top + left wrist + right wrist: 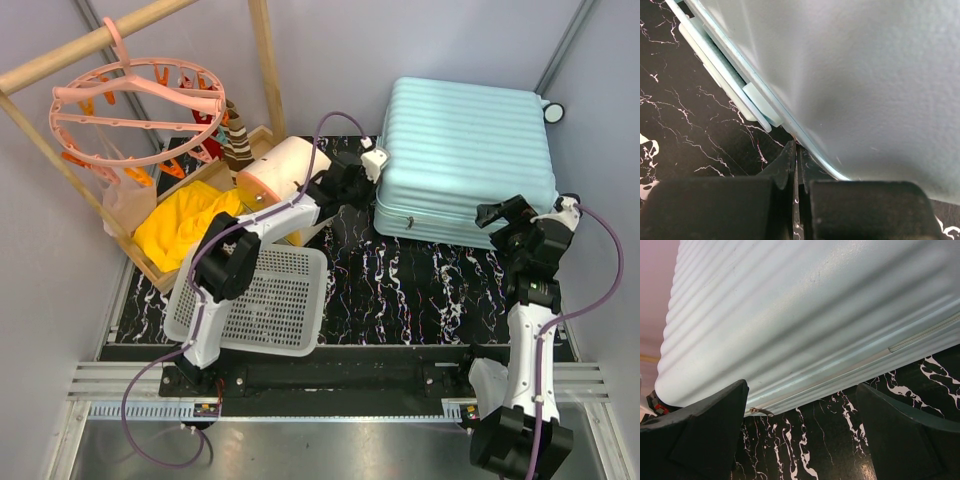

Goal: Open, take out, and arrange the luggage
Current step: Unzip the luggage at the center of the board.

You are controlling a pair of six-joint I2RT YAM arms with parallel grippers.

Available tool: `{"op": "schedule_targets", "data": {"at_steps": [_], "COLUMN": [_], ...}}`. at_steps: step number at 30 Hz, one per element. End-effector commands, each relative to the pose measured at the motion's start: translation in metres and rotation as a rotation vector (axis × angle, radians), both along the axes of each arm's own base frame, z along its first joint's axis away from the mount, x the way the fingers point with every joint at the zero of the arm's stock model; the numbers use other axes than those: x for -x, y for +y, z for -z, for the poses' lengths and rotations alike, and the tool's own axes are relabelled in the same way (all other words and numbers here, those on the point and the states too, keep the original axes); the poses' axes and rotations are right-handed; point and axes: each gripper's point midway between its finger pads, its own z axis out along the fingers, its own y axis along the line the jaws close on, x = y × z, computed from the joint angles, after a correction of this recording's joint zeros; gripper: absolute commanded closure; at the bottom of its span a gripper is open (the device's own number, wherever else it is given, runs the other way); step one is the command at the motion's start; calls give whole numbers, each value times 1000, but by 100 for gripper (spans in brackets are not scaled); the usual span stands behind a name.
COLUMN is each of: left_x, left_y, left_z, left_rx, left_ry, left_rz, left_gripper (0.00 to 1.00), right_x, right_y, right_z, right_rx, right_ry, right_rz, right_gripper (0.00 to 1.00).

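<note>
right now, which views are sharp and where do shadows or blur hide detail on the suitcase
Top external: even light, sharp, luggage clear. Left wrist: shell very close, pale sheen, little detail; left gripper a dark mass. Right wrist: ribs striped with shadow; right gripper dark, out of focus.

Left hand [796,157] pinched closed; right hand [801,390] spread wide.

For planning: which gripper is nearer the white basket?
Left. The left gripper sits just past the white basket's far corner; the right gripper is far off to its right.
</note>
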Motion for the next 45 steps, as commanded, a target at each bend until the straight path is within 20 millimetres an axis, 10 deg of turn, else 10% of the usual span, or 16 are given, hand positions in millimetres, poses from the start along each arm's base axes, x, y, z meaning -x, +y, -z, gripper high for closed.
{"op": "schedule_targets", "data": {"at_steps": [1,18,28,45], "left_x": [-83,-90,-87,-118], "left_y": [14,40,59,51], "left_z": [-99,-135,-143,-131], "left_rx": [202,256,238,256], "left_ry": [-328,-396,-442,-443], "left_rz": [-169,-225,-255,-255], "left_gripper": [100,100,100,100], "right_x": [5,5,-20,-37], "right_y": [-8,9,91,123], "right_z": [-12,2,32,59], "right_rx": [46,183,283,275], "right_ry": [-42,-5,77,122], "right_rz": [40,-123,-275,-289], "right_gripper": [0,14,16,16]}}
